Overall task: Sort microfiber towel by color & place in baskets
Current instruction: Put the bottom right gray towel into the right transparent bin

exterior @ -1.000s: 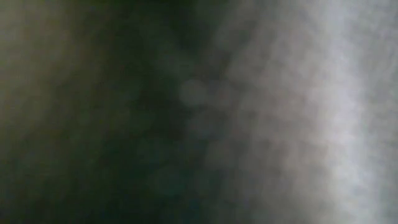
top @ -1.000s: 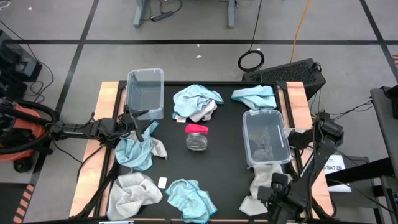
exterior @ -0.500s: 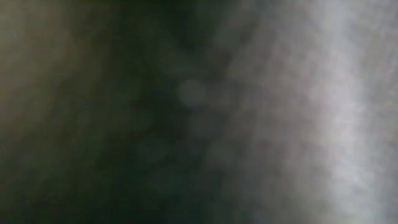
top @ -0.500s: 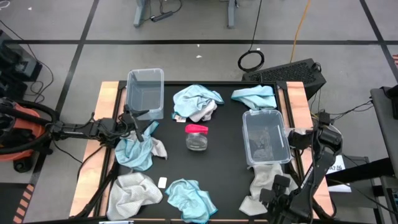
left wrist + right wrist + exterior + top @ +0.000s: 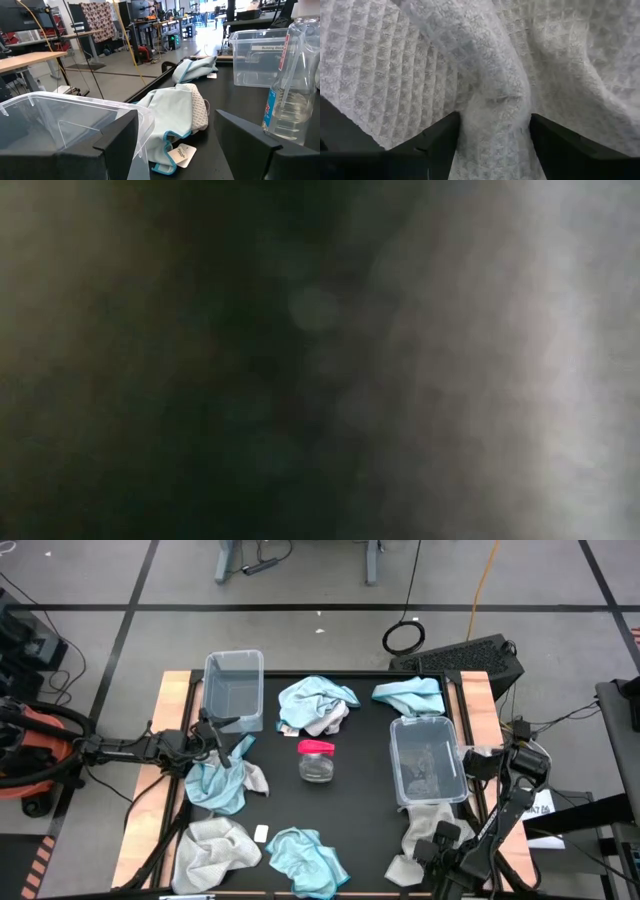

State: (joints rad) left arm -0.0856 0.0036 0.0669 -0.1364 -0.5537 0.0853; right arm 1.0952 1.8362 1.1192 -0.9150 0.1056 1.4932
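My right gripper (image 5: 430, 845) is at the table's near right corner, open, pointing down into a grey waffle towel (image 5: 420, 820) that lies just near of the right clear basket (image 5: 428, 762). A raised fold of that towel (image 5: 492, 100) stands between its fingers. My left gripper (image 5: 225, 743) hovers open at the table's left, above a blue towel (image 5: 215, 785) and beside the left clear basket (image 5: 233, 690), touching nothing. Its wrist view shows the basket's rim (image 5: 65, 107) close by. The low view is blocked by something blurred. My right gripper comes from above, pointing down, and its open fingers (image 5: 437, 137) press into the grey towel on either side of a raised fold (image 5: 495, 117). The fold is not pinched. The towel lies on the table.
A clear jar with a pink lid (image 5: 316, 760) stands mid-table. Other towels lie about: a blue and grey heap (image 5: 318, 705) at the far middle, a blue one (image 5: 410, 693) far right, a grey one (image 5: 215, 845) near left, a blue one (image 5: 305, 855) near centre.
The right arm has lowered, its gripper coming down over the grey towel. The left arm and the other towels have kept still.
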